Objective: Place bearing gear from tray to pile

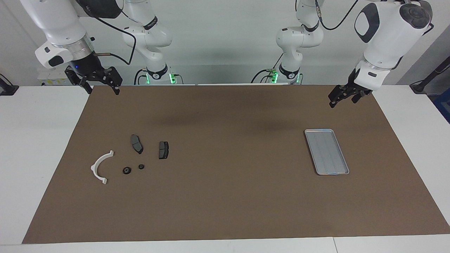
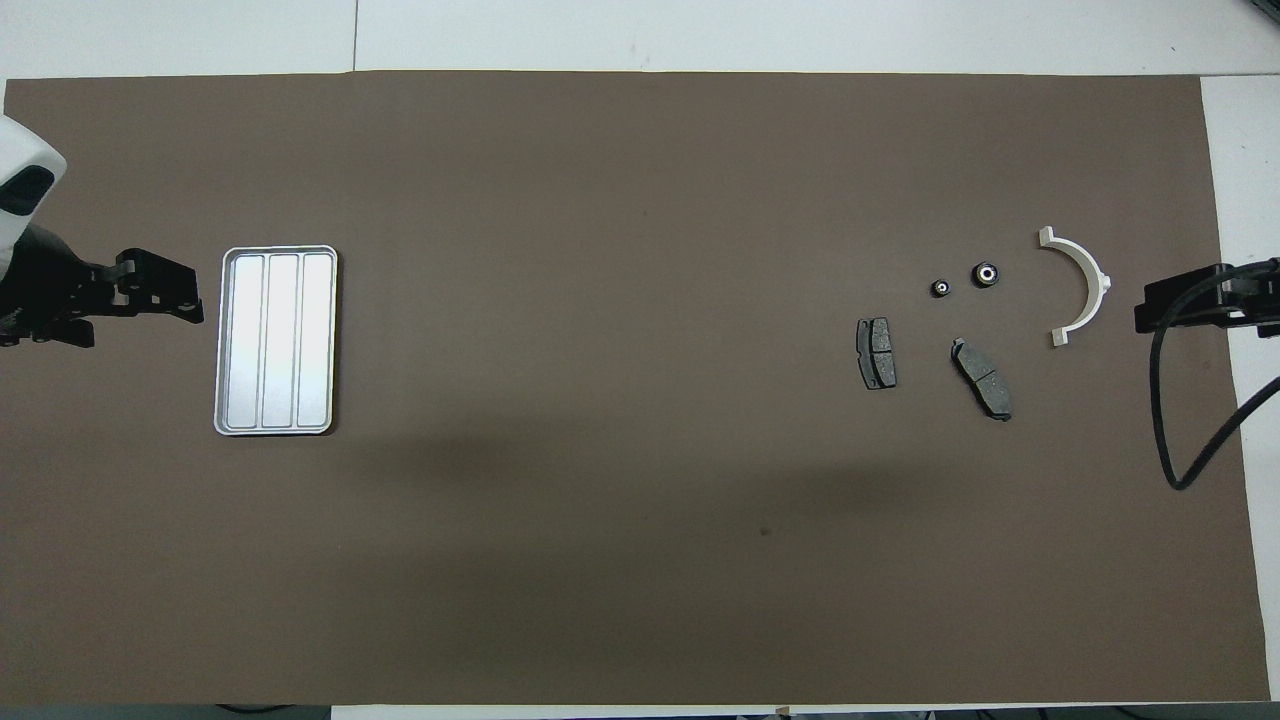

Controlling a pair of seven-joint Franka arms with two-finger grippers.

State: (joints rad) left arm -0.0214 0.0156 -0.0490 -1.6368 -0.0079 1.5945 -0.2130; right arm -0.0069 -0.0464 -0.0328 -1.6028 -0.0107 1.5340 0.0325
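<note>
- my left gripper (image 1: 340,99) hangs with jaws wide, holding nothing, over the mat's edge by the tray (image 1: 327,151).
- my right gripper (image 1: 102,88) is likewise wide and unladen.
- two bearing gears (image 1: 127,170) lie in the pile (image 1: 135,157), well apart from both.

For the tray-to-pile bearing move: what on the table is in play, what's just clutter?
In play:
- tray, nothing in it
- two bearing gears, already on the mat in the pile
- pile: white bracket, two brake pads
- left gripper and right gripper, both open, holding nothing

Lying about:
- brown mat
</note>
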